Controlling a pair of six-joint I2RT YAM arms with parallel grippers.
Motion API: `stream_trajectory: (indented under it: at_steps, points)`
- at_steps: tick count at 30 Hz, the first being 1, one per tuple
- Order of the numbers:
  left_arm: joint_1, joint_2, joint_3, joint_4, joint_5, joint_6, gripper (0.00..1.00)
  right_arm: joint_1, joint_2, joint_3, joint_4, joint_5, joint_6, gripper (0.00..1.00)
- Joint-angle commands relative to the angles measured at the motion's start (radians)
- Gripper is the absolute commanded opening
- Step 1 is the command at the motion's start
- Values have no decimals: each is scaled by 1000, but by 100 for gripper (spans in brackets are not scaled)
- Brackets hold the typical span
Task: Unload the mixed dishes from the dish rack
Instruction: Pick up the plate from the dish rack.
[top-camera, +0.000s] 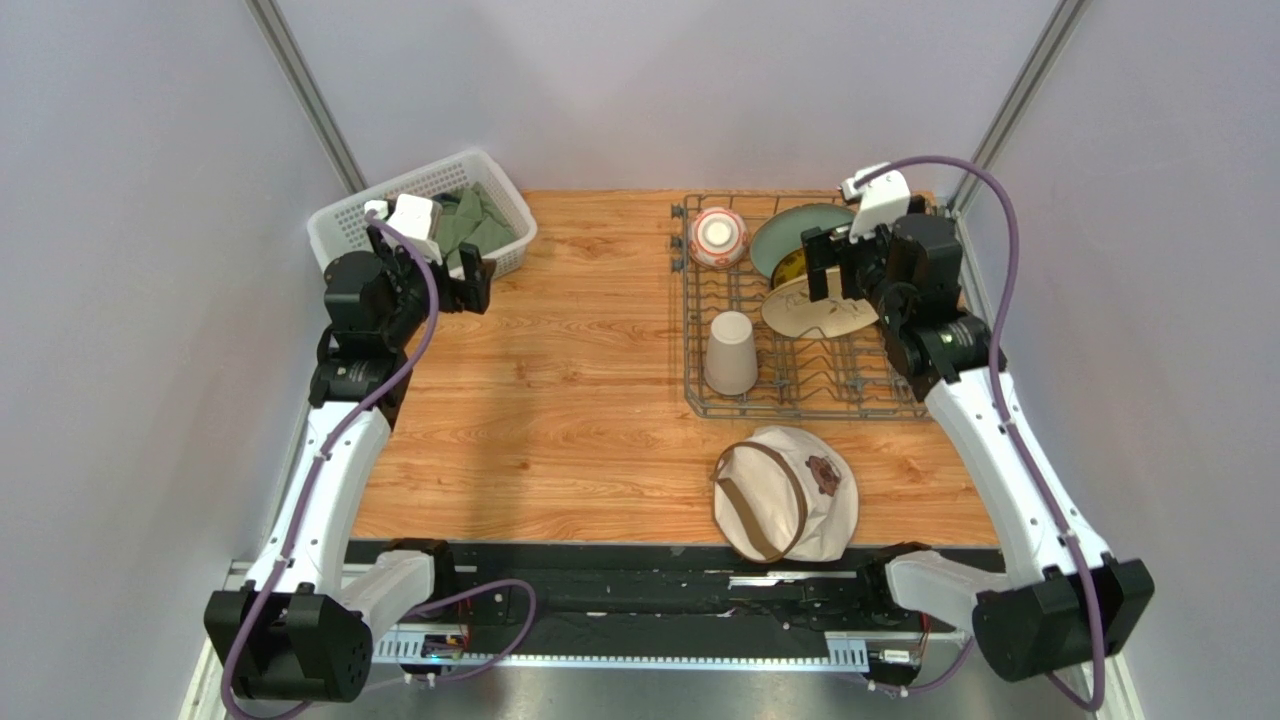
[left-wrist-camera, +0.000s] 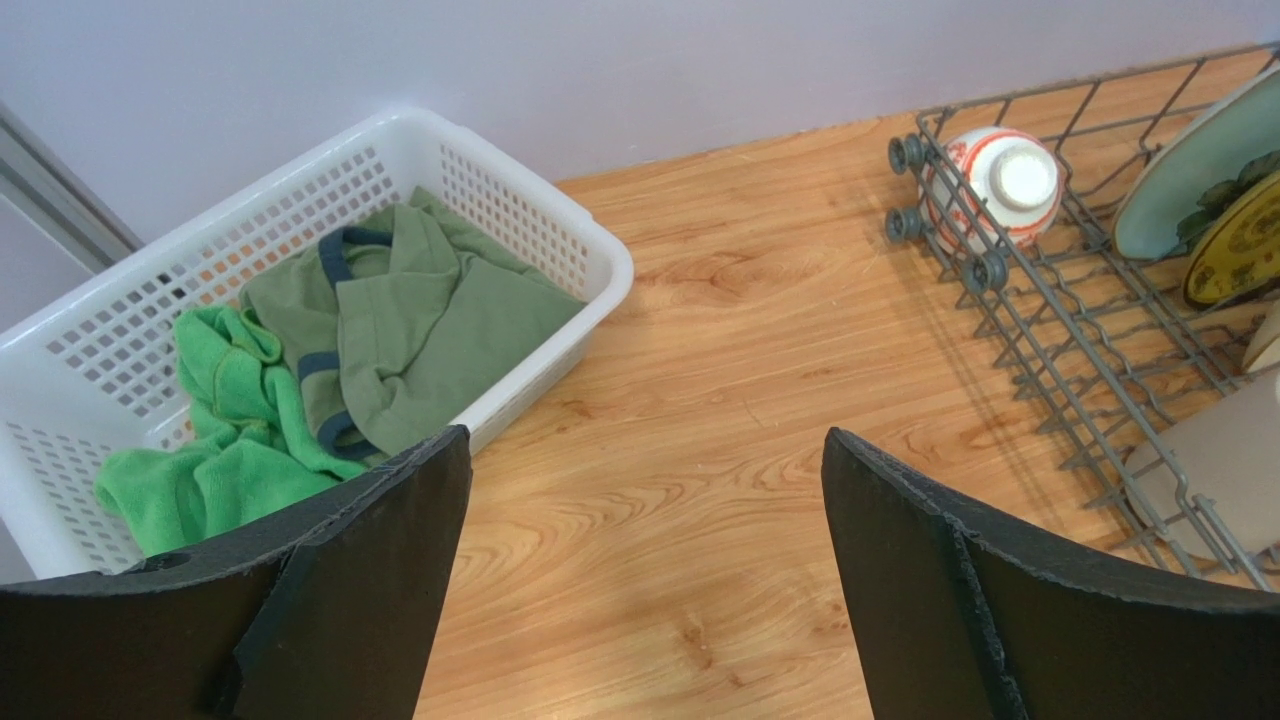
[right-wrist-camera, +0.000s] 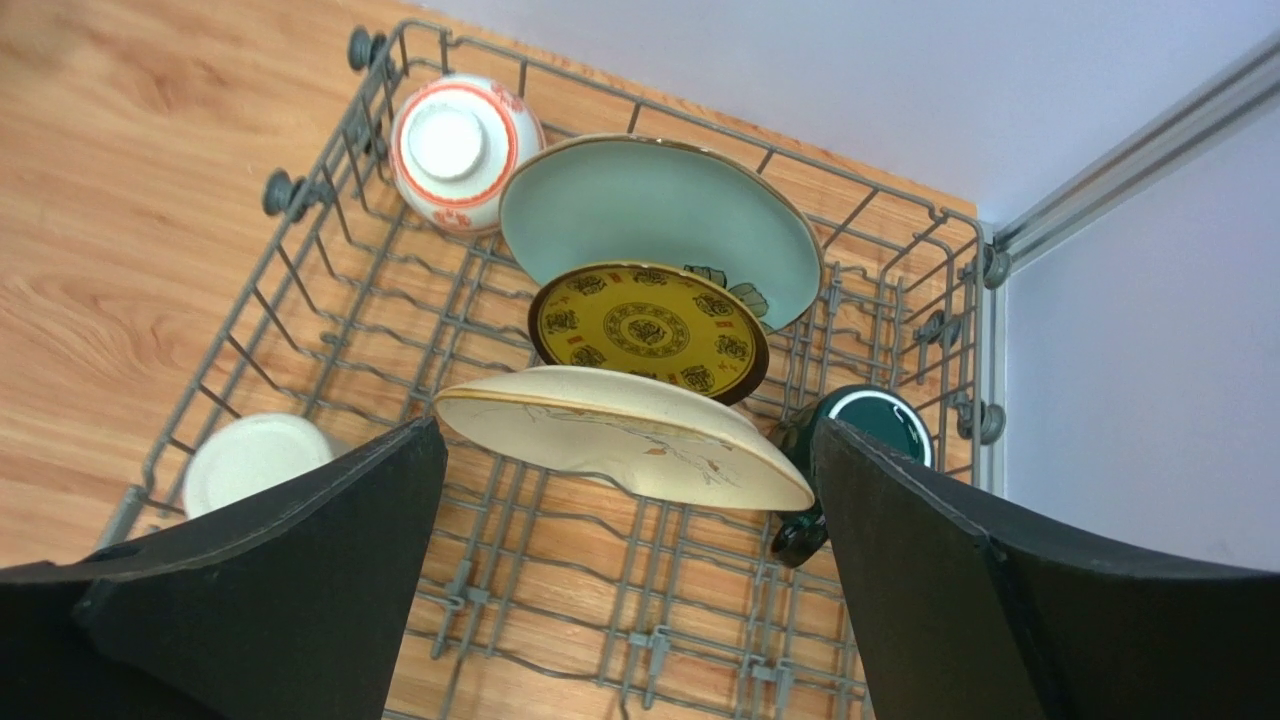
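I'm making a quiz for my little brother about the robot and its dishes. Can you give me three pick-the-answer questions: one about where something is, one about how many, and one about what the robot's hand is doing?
1. Where is the beige tumbler?
A) in the dish rack
B) in the white basket
C) on the hat

2. How many plates stand in the dish rack?
A) two
B) three
C) five

3. What is the right gripper doing?
A) squeezing a plate
B) squeezing the beige tumbler
C) open, holding nothing

Answers:
1 A, it stands on the rack's wires near the left side.
2 B, there is the cream plate, the yellow-patterned plate and the pale green plate.
3 C, its fingers stand wide apart over the plates and grip nothing.
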Motion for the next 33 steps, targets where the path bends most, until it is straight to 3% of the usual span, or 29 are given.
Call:
stream_trajectory:
  at_steps: [1,12,23,33]
  points:
    - [3,-3,50,-15,55,66,95,3,101,104,-97,-34,-167,100]
    - [3,25,78,-87,144,117,94,-12,167,209,-332,-130,-521,99]
    - [3,43,80,-89,150,135,94,-20,234,286,-450,-89,-825,96]
    - [3,57,72,-81,144,157,94,-22,328,358,-516,-89,-950,96]
